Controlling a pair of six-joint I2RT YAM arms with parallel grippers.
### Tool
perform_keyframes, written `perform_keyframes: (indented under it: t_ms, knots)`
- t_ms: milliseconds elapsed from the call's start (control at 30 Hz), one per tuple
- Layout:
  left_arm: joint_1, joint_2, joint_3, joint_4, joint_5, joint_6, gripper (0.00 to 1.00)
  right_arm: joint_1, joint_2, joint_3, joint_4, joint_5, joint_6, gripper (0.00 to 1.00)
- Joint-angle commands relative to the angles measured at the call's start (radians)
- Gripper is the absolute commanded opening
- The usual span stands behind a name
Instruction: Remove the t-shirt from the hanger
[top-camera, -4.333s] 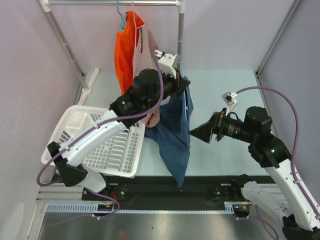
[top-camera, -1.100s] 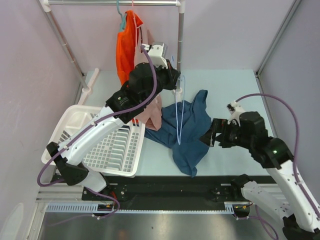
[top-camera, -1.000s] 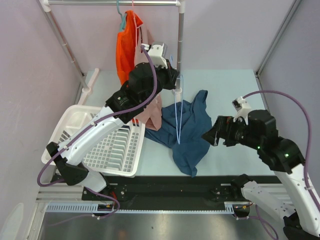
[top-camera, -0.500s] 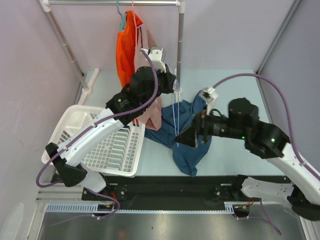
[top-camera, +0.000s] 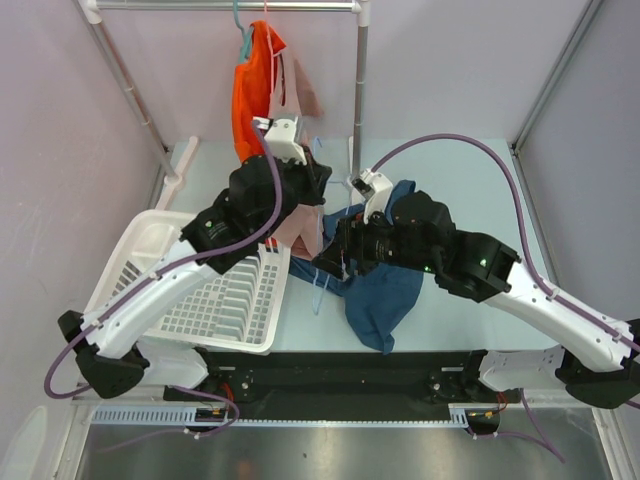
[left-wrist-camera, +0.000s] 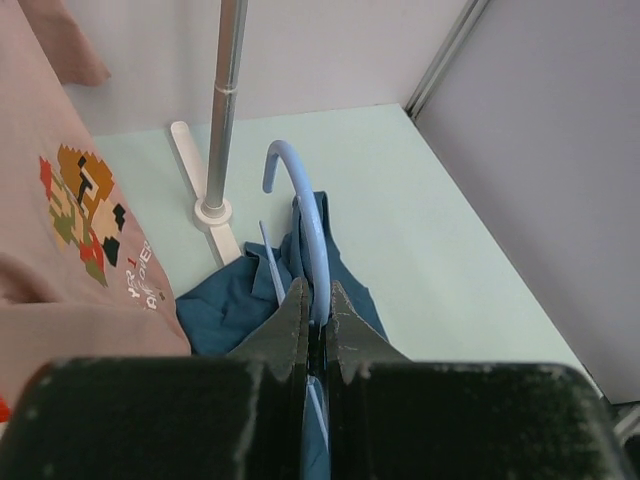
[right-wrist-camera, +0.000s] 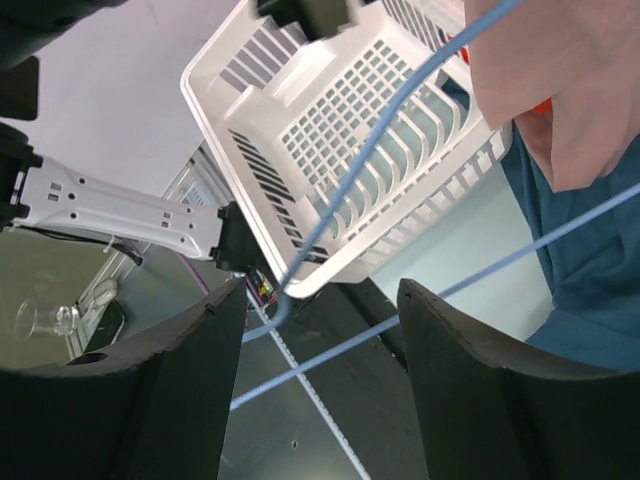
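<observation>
The dark blue t-shirt (top-camera: 385, 290) lies crumpled on the table, off the light blue hanger (top-camera: 320, 288). My left gripper (left-wrist-camera: 318, 290) is shut on the hanger (left-wrist-camera: 312, 225) just below its hook, above the t-shirt (left-wrist-camera: 235, 300). In the top view the left gripper (top-camera: 316, 188) sits over the shirt's left edge. My right gripper (top-camera: 333, 262) is open, and the hanger's thin bars (right-wrist-camera: 350, 340) pass between its fingers (right-wrist-camera: 190, 390) without touching them. A piece of the t-shirt (right-wrist-camera: 590, 285) shows at the right of the right wrist view.
A white dish rack (top-camera: 150, 262) stands at the left, also in the right wrist view (right-wrist-camera: 330, 150). An orange garment (top-camera: 248, 95) and a pink printed shirt (left-wrist-camera: 60, 220) hang from the rail. The rack's upright pole (left-wrist-camera: 225, 100) and foot stand behind the t-shirt.
The t-shirt dropped from the hanger onto the table. My right arm swung left over it and its open jaws came round the hanger's bars. My left gripper moved the hanger left.
</observation>
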Motion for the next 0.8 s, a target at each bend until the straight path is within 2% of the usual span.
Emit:
perform_keyframes:
  t_ms: [0, 233, 300, 400, 467, 600, 633, 667, 700, 767]
  knots:
    - [-0.005, -0.076, -0.035, 0.020, 0.007, -0.017, 0.00, 0.005, 0.000, 0.032, 0.089, 0.024, -0.034, 0.65]
    - [-0.005, -0.116, -0.052, 0.020, -0.002, -0.070, 0.00, 0.005, 0.060, 0.012, 0.274, -0.069, 0.006, 0.51]
    - [-0.005, -0.125, -0.049, 0.012, -0.029, -0.070, 0.00, 0.005, 0.089, 0.015, 0.294, -0.099, 0.025, 0.48]
    - [-0.005, -0.139, -0.038, 0.004, -0.066, -0.060, 0.00, 0.003, 0.107, 0.012, 0.328, -0.100, 0.055, 0.39]
    - [-0.005, -0.136, -0.023, -0.015, -0.101, -0.050, 0.00, 0.005, 0.110, 0.004, 0.345, -0.103, 0.074, 0.29]
    - [-0.005, -0.119, 0.046, -0.063, -0.187, -0.024, 0.00, 0.003, 0.106, -0.018, 0.360, -0.103, 0.140, 0.19]
    - [-0.004, -0.119, 0.054, -0.069, -0.196, -0.016, 0.00, 0.003, 0.106, -0.023, 0.377, -0.109, 0.144, 0.03]
    - [-0.004, -0.117, 0.060, -0.066, -0.201, -0.001, 0.00, 0.003, 0.109, -0.022, 0.380, -0.115, 0.147, 0.00]
    - [-0.004, -0.120, 0.071, -0.068, -0.201, 0.004, 0.03, -0.008, 0.112, -0.019, 0.385, -0.129, 0.158, 0.00]
    - [-0.004, -0.139, 0.072, -0.059, -0.184, 0.019, 0.26, -0.066, 0.126, -0.028, 0.441, -0.242, 0.186, 0.00]
